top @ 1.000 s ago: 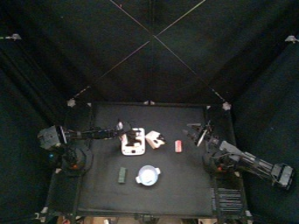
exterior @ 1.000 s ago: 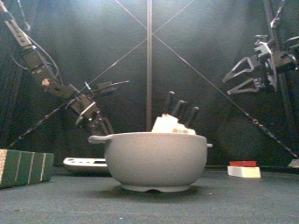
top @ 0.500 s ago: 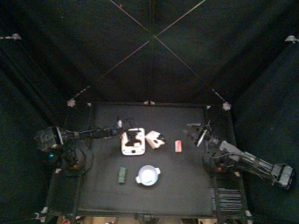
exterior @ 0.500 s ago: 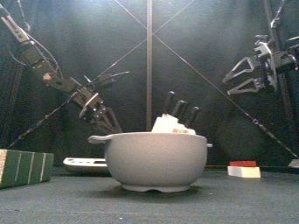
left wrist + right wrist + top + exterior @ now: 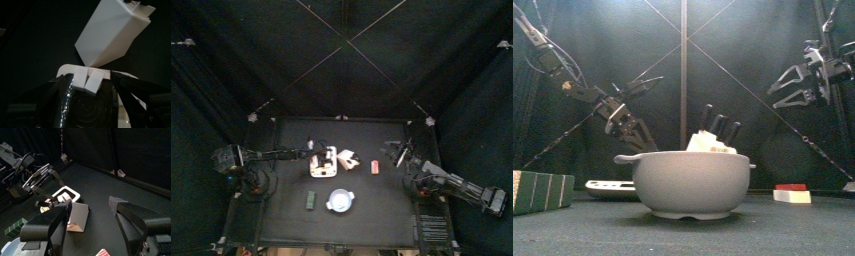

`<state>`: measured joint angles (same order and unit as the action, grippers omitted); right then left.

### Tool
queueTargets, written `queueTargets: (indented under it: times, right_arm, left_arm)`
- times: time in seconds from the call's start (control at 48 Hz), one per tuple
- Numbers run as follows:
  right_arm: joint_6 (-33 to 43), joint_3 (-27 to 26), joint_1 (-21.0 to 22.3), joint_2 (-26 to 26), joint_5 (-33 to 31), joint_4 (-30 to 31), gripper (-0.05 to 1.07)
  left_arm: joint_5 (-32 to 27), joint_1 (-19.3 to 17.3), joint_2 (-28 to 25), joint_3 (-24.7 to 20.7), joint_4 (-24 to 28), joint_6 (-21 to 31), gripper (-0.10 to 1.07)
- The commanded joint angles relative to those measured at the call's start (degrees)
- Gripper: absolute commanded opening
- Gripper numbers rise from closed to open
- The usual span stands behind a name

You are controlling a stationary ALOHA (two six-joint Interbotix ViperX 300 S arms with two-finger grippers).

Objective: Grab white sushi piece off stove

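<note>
Left gripper [image 5: 90, 87] jaws spread wide, holding nothing, poised over the stove [image 5: 83, 107]. White sushi piece [image 5: 89, 80] lies on the stove's top between the spread jaws, touched by neither. Just beyond stands a white knife block. Right gripper [image 5: 90, 220] jaws also spread, empty, raised well off at the table's [image 5: 291, 190] right side. Bowl [image 5: 687, 185] near front edge.

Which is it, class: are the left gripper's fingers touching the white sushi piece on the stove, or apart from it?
Apart. In the left wrist view the open left gripper has dark gaps on both sides of the sushi piece, which rests on the stove.
</note>
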<state>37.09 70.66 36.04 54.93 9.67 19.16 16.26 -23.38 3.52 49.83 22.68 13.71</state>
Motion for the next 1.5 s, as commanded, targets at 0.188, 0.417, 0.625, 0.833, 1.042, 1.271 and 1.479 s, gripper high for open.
queueTargets:
  times: [0.188, 0.417, 0.625, 0.833, 1.042, 1.271, 1.479]
  right_arm:
    - [0.1, -0.6, 0.2, -0.7, 0.4, -0.1, 0.93]
    - [0.1, -0.5, 0.2, -0.7, 0.4, -0.1, 0.93]
    - [0.1, -0.5, 0.1, -0.7, 0.4, 0.0, 0.93]
    - [0.1, -0.5, 0.2, -0.7, 0.4, -0.1, 0.93]
    - [0.1, -0.4, 0.2, -0.7, 0.4, 0.0, 0.93]
    - [0.1, -0.4, 0.1, -0.7, 0.5, 0.0, 0.93]
    - [0.1, -0.4, 0.1, -0.8, 0.4, 0.0, 0.93]
  left_arm:
    - [0.4, -0.3, -3.3, -3.3, 2.0, 0.0, 1.04]
    - [0.4, -1.1, -5.0, -4.2, 2.3, 0.0, 1.04]
    - [0.4, -1.1, -5.6, -3.6, 2.1, 0.0, 1.04]
    - [0.4, -1.2, -5.8, -3.7, 2.0, 0.0, 1.04]
    - [0.4, -1.5, -6.2, -3.6, 2.0, 0.0, 1.04]
    - [0.4, -1.6, -6.9, -3.6, 1.9, 0.0, 1.00]
    - [0.4, -1.8, -6.7, -3.6, 1.9, 0.0, 0.89]
